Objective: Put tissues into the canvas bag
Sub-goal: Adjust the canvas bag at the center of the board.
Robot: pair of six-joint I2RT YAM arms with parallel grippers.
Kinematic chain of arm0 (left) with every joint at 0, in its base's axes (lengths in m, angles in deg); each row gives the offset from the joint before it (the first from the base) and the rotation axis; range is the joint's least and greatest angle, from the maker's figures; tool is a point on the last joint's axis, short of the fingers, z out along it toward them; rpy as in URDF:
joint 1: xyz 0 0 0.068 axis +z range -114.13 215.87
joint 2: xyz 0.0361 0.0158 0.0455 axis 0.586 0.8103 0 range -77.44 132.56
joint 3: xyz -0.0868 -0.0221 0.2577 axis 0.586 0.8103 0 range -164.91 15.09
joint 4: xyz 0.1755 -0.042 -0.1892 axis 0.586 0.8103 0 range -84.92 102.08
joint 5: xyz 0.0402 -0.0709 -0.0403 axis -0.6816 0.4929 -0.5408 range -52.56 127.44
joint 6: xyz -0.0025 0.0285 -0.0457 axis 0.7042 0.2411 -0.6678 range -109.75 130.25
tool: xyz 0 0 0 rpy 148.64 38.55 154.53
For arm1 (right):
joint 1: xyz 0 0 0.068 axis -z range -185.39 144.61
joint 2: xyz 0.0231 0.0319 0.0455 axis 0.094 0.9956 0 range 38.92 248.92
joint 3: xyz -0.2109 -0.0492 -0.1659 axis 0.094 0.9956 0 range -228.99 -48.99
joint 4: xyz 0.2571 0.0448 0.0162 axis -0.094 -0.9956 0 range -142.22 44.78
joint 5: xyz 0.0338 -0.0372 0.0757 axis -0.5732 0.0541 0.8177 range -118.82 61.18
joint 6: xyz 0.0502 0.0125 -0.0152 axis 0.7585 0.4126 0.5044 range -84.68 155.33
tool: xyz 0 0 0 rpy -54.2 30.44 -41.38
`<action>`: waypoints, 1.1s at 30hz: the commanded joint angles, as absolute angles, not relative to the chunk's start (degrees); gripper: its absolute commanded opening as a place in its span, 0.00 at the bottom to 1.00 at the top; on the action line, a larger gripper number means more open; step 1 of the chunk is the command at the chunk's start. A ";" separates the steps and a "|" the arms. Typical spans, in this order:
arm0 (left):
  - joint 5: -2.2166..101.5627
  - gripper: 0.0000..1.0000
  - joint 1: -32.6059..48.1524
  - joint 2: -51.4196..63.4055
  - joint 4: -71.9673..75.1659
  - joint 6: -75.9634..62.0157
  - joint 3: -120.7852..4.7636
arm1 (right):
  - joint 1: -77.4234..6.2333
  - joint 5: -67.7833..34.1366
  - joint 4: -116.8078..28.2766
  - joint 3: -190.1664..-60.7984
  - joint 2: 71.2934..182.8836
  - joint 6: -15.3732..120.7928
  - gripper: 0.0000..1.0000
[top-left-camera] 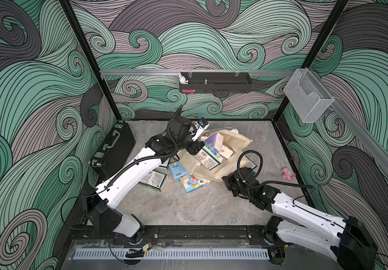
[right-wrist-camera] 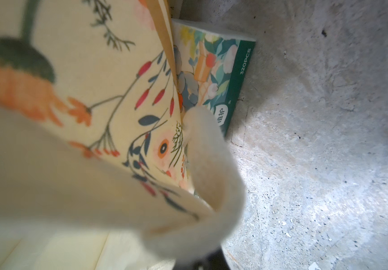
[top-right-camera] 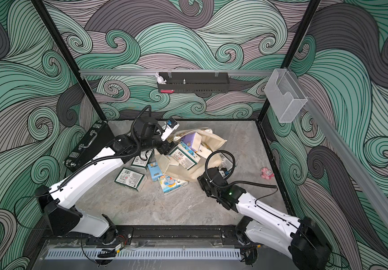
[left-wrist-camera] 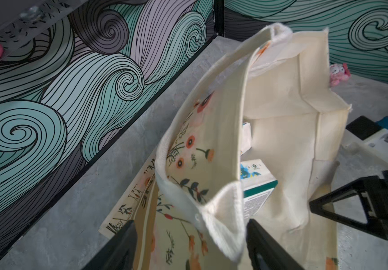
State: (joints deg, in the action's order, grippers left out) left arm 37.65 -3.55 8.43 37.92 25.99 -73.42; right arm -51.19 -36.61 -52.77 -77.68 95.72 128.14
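We stretch our left arm (top-left-camera: 129, 177) forward with the left claw (left-wrist-camera: 190, 222) spread wide, and hold the right claw (top-left-camera: 229, 182) low, clamped.

both top views are evenly lit and pretty sharp, only soft shadows on the grey mottled stone-look tabletop (top-left-camera: 188, 205), some bowing toward the edges. right wrist view's mushy, the cream flower-print canvas bag (right-wrist-camera: 48, 177) up close is badly blurred.

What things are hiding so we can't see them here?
- Packs inside the canvas bag: left wrist view, its walls hide most.
- Green pack: right wrist view, blurry bag cloth covers half.
- Another green pack: a top view, left arm covers part.
- Pack writing: top views, too small.
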 commanded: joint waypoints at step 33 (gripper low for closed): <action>50.29 0.00 -3.52 -6.96 19.22 36.28 -54.73 | -54.17 -24.78 -80.62 -109.36 102.61 33.41 0.98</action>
State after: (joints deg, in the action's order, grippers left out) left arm 48.71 -3.26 -6.28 23.85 37.12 -53.35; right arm -54.04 -19.87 -77.79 -106.44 100.59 38.83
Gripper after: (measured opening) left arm 0.078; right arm 0.962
